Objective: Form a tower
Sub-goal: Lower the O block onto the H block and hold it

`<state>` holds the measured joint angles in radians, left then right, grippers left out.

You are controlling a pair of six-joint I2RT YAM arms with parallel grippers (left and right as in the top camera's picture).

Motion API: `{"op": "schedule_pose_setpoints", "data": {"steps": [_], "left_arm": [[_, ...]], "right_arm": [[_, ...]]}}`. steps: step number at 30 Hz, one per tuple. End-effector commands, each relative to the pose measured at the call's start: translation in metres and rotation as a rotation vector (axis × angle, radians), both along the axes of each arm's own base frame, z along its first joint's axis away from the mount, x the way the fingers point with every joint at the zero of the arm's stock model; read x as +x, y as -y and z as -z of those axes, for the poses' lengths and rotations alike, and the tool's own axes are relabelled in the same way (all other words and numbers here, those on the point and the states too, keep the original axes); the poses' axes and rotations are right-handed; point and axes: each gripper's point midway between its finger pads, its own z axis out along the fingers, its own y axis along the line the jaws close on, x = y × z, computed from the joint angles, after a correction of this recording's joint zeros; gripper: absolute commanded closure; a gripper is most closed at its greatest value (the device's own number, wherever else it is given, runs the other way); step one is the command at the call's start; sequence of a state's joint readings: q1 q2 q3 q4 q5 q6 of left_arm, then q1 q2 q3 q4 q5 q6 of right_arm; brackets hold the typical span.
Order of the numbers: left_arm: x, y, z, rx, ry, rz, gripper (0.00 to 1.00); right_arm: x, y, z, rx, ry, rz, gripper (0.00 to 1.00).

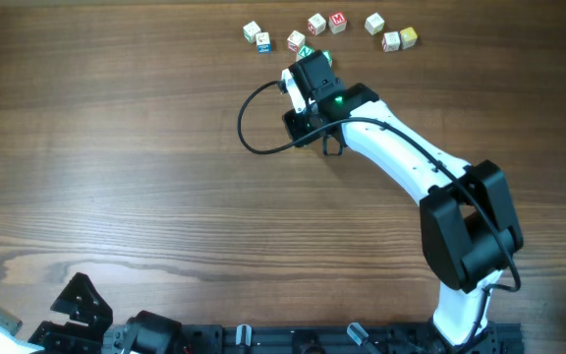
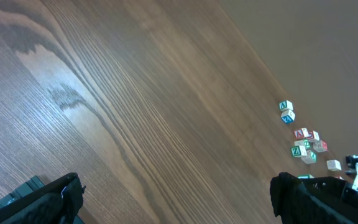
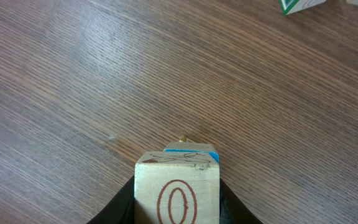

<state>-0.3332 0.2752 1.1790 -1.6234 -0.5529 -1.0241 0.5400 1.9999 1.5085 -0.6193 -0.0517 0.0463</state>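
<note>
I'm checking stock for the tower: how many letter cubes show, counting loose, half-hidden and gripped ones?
Loose letter cubes in plain view: 8
Green-lettered cubes half hidden by the right gripper: 2
O cube held in that gripper: 1
Blue-edged cube under the O cube: 1
Total: 12 visible

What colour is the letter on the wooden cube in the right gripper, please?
Reddish-brown O on the wooden cube; right wrist view.

A brown wood-grain table (image 1: pixel 116 147) fills all 3 views, softly lit, with darker grain patches at the overhead view's lower left.
</note>
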Motion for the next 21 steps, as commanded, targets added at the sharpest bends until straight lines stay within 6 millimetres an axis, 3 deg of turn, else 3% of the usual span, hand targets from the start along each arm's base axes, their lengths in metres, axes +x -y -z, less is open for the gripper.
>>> {"op": "schedule_pose_setpoints", "data": {"steps": [1, 16, 21], "left_arm": [[-0.0010, -0.0026, -0.0005, 0.000, 0.009, -0.021, 0.00], [-0.0010, -0.0026, -0.0005, 0.000, 0.009, -0.021, 0.00], [-0.0010, -0.0026, -0.0005, 0.000, 0.009, -0.021, 0.00]], "right_arm": [[0.0051, 0.0037, 0.0039, -0.030, 0.019, -0.004, 0.87], [0.0046, 0.0052, 0.0045, -0.037, 0.017, -0.001, 0.67], [0.0046, 0.0052, 0.0045, -0.037, 0.017, -0.001, 0.66]]}}
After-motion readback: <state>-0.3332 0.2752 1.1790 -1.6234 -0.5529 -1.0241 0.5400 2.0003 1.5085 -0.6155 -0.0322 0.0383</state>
